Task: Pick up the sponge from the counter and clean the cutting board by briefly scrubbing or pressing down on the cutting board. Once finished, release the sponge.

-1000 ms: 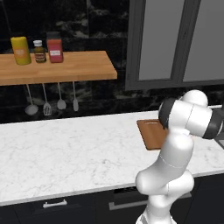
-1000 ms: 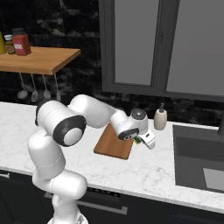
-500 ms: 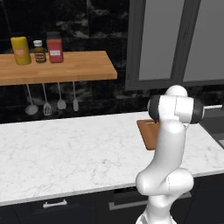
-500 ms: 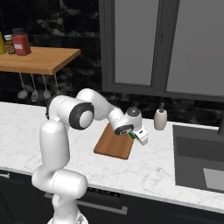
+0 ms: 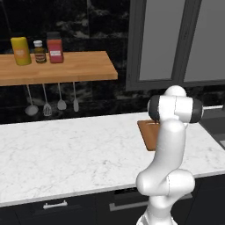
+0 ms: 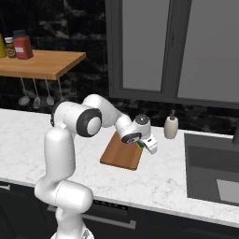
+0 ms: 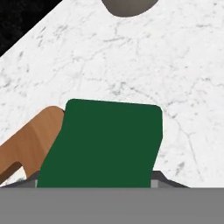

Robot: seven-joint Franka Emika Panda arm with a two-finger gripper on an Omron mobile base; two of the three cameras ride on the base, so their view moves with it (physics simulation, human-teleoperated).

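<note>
The sponge (image 7: 105, 142) shows its dark green top close up in the hand view, and as a green sliver (image 6: 140, 144) in the right base view. My gripper (image 6: 148, 144) (image 7: 96, 180) is shut on it, a finger at each side. It is at the far right corner of the reddish-brown cutting board (image 6: 121, 152) (image 5: 148, 134) (image 7: 26, 144), mostly over the white marble counter (image 6: 158, 179) (image 7: 183, 87) just beyond the board's edge. Whether the sponge touches the surface I cannot tell. In the left base view my arm hides the hand.
A beige soap dispenser (image 6: 171, 127) (image 7: 129, 5) stands just behind the gripper. A dark sink (image 6: 212, 168) lies to the right. The wooden wall shelf (image 5: 57, 68) carries jars, and utensils (image 5: 52, 103) hang below it over the counter's left stretch.
The arm's elbow has swung up and back toward the base. The hand with the sponge has shifted slightly left and back, staying at the board's right corner.
</note>
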